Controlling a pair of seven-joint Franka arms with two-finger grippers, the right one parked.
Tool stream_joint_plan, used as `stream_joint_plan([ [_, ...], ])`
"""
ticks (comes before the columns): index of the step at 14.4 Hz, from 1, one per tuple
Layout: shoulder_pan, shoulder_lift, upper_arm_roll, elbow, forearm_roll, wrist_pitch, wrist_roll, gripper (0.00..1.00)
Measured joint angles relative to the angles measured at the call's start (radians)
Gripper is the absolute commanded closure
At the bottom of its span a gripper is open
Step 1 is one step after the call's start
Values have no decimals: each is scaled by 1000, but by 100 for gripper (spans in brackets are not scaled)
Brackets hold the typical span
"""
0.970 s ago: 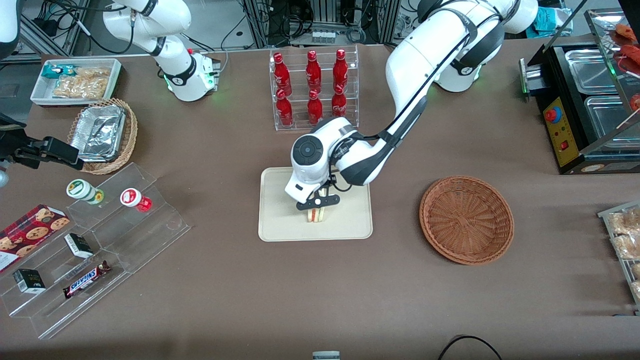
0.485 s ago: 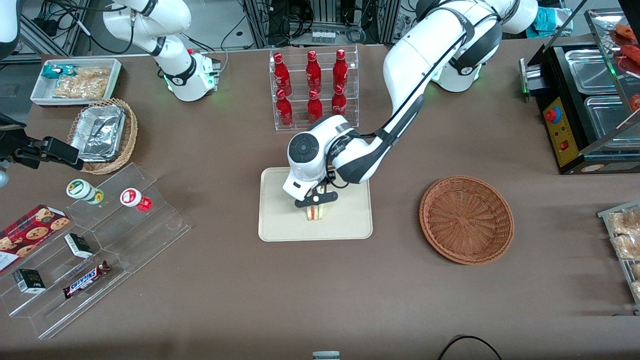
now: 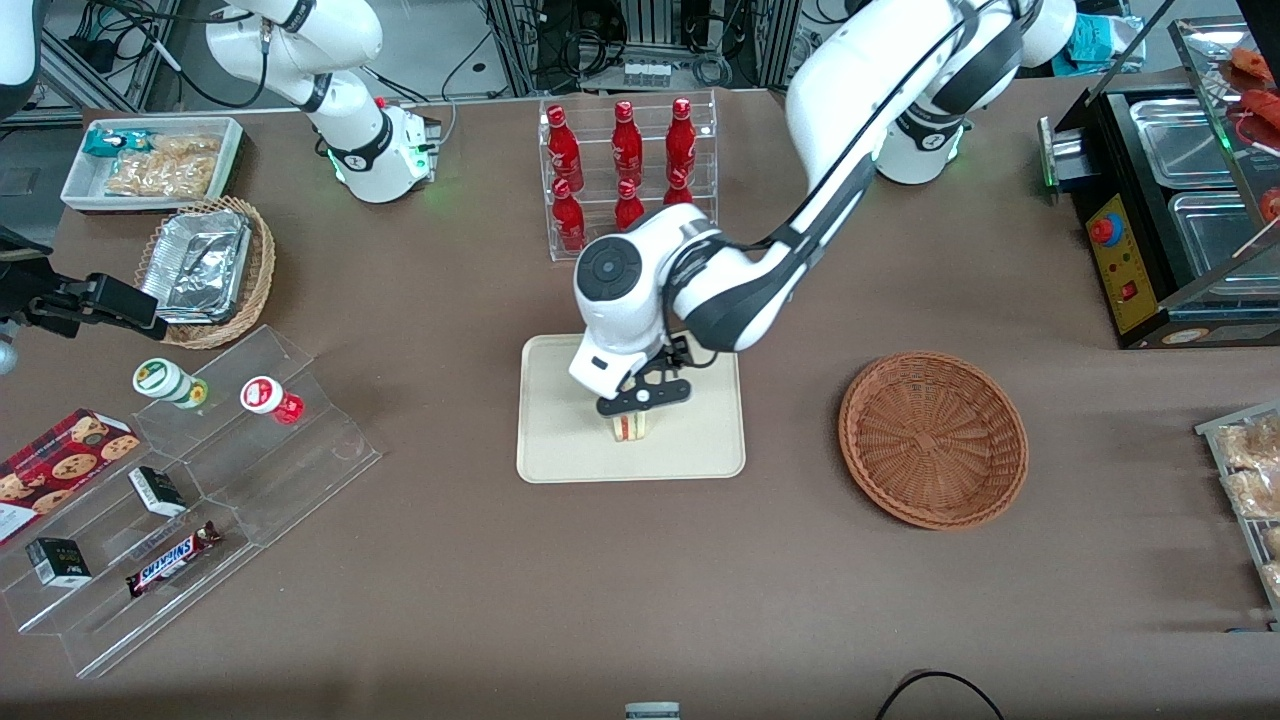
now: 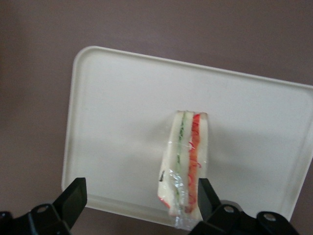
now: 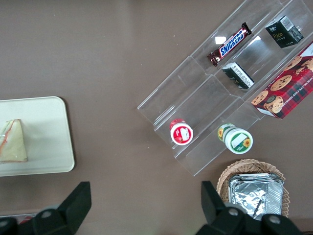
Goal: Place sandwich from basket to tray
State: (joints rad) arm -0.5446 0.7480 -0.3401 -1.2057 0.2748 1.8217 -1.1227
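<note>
Sandwich [image 3: 629,427] stands on its edge on the tray [image 3: 560,440], w/ cut edge (red and green layers) facing up. Gripper [image 3: 643,395] hangs directly above it, fingers [image 4: 73,198] spread wide, clear of the bread, holding nothing. Basket [image 3: 933,438] sits beside tray, toward working arm's end of table.

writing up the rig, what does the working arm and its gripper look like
The left arm is glossy white with black joint bands, a round dark cap at the wrist, and a thin black cable along it. Its gripper is black with two fingers, open above the sandwich.
</note>
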Motion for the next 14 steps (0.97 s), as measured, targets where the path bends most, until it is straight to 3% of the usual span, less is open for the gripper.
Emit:
stream_joint_plan([
  [5,167,-113,1,-97,-13,-118,44,0],
  [14,479,-460,1,-494,-167,-80,524,0],
])
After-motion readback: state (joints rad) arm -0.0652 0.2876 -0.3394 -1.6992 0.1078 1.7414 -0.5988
